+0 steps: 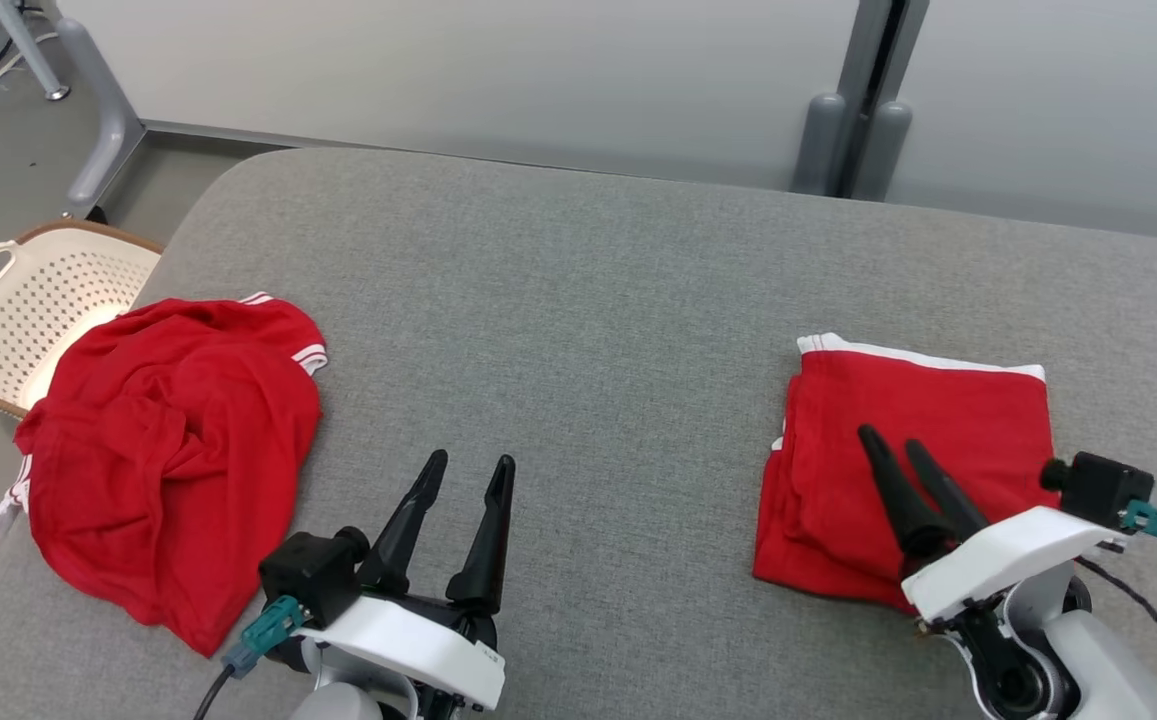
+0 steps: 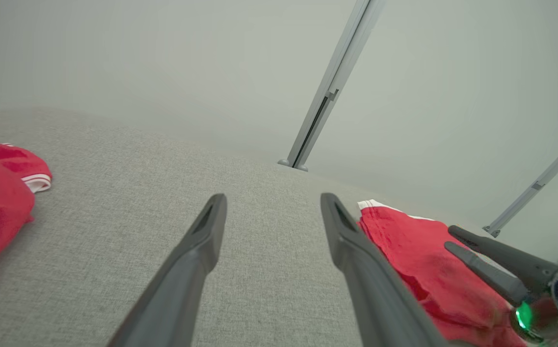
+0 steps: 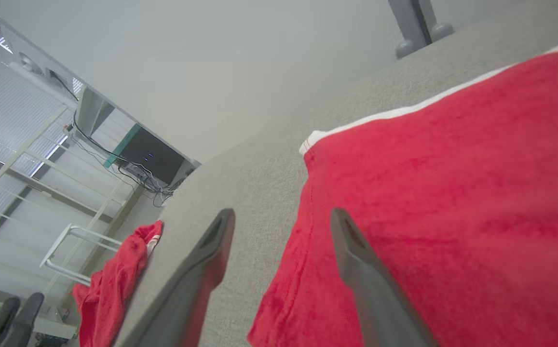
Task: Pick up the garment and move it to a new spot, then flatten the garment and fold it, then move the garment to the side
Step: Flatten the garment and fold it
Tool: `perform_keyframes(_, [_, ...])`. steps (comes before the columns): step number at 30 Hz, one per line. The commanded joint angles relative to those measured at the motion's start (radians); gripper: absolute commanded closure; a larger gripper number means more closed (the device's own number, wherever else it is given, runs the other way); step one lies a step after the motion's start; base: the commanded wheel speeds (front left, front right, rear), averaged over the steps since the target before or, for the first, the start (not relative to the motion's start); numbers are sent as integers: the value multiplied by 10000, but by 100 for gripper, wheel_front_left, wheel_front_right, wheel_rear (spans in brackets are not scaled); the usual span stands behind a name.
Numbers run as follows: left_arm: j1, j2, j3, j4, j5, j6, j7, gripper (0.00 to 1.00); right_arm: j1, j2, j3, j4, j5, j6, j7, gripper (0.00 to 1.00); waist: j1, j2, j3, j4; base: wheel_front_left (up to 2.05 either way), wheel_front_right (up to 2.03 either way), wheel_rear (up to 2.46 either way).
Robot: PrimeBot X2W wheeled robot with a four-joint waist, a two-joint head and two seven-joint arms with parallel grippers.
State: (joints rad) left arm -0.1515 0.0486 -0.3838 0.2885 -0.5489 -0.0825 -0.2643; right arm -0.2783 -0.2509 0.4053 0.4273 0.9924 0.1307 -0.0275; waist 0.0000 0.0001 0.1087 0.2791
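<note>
Folded garment, red w/ white trim along its far edge, lies flat on the R side of the grey desk. Right claw is over the cloth's near-left part, fingers apart, nothing between them; in the wrist view one finger is over red cloth, the other over bare desk. Left claw, spread wide & empty, hovers over bare desk at centre-front. Crumpled garment, also red, sits at the L edge, a pale basket just beyond.
</note>
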Motion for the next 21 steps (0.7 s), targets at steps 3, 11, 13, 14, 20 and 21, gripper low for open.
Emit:
perform_keyframes(3, [-92,40,148,-42,125,-11,1,0,-19,-265,-329,-505,302,1,-283,0,0,-1,-164,-337,0,0,0])
perform_keyframes(11, [-99,41,524,-522,154,2,1,0,317,-1221,-1148,-781,-2956,1,-1892,0,0,-1,-344,-1120,0,0,0])
perform_keyframes(13, [-92,44,634,-651,165,17,-1,0,527,-1164,-1573,-927,-3752,1,-2099,0,0,-1,-348,-1264,0,0,0])
perform_keyframes(14, [-91,41,699,-711,187,24,1,0,632,-1183,-1771,-1025,-4264,1,-2190,0,0,-1,-339,-1331,0,0,0])
perform_keyframes(20, [191,40,1005,-877,368,-11,1,0,1638,-280,-3231,-1667,-6489,1,-2380,0,0,-1,-352,-1652,0,0,0])
perform_keyframes(21, [238,41,1050,-873,429,-21,-1,0,1788,-83,-3407,-1843,-6728,1,-2386,0,0,-1,-356,-1699,0,0,0])
